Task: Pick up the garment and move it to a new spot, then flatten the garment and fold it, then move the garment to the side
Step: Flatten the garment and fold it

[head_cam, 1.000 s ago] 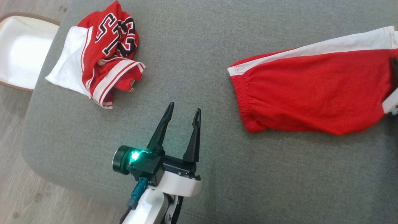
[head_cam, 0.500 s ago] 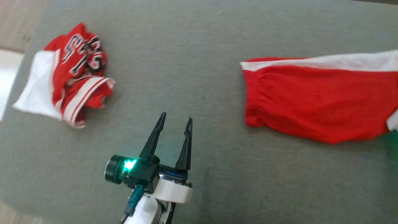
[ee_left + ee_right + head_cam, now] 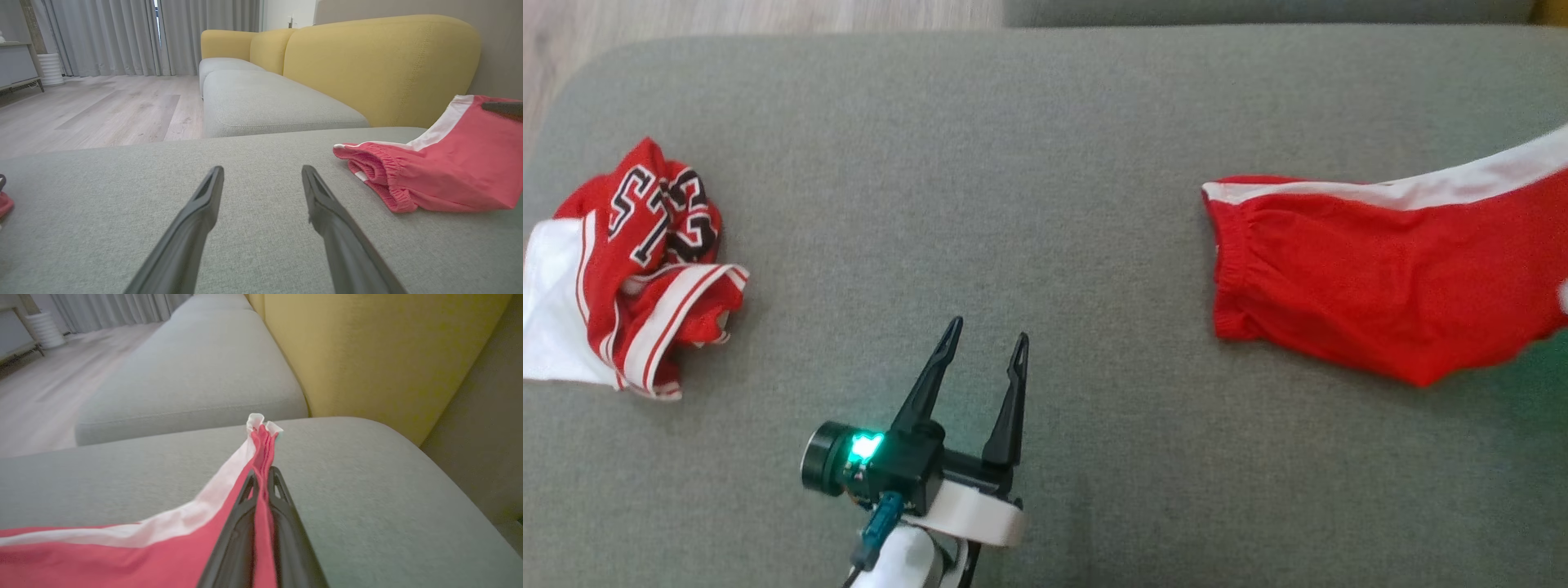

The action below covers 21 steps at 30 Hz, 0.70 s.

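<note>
Red shorts (image 3: 1364, 278) with a white side stripe lie at the right of the head view on the grey cushion (image 3: 1029, 163). Their elastic waistband faces the middle of the frame and their far end runs off the right edge. In the right wrist view we see our right gripper (image 3: 263, 473) pinched tight on a bunched edge of the shorts, with red and white cloth squeezed between its two fingers and poking out past the tips near the frame's centre. Our left gripper (image 3: 987, 331), at the lower middle of the head view, has its fingers spread wide and holds nothing. A crumpled red and white jersey (image 3: 645, 269) sits at the left edge, well apart from the shorts. A yellow sofa back (image 3: 380, 69) rises at the upper right of the left wrist view.
</note>
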### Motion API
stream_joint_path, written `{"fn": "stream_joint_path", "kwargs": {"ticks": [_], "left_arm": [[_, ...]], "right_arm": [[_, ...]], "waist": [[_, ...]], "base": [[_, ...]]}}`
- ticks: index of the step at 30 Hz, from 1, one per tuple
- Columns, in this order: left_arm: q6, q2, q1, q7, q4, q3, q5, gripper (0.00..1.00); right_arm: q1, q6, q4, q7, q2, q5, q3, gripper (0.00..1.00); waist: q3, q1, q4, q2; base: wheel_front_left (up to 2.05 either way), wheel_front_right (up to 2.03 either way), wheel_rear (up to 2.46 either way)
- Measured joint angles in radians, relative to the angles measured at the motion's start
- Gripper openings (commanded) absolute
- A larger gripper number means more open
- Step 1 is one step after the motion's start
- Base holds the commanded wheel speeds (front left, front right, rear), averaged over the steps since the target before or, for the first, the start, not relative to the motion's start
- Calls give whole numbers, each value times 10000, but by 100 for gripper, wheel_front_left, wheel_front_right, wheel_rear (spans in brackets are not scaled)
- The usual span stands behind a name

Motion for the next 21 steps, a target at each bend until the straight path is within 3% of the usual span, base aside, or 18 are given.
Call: {"fn": "stream_joint_path", "kwargs": {"ticks": [9, 16, 21], "left_arm": [[-119, 17, 287, 0, 353, -174, -184, 100], [-178, 29, 399, 0, 504, -307, -192, 100], [-194, 33, 442, 0, 546, -349, -192, 100]], "right_arm": [[-62, 0, -1705, 153, 1269, -334, 251, 0], [619, 0, -3141, 562, 2575, -773, 228, 0], [1357, 0, -3473, 965, 3622, -1229, 257, 0]], "waist": [[-681, 0, -20, 0], [-1008, 1, 371, 0], [-1178, 0, 741, 0]], "base": [[0, 0, 0], [0, 0, 0], [0, 0, 0]]}}
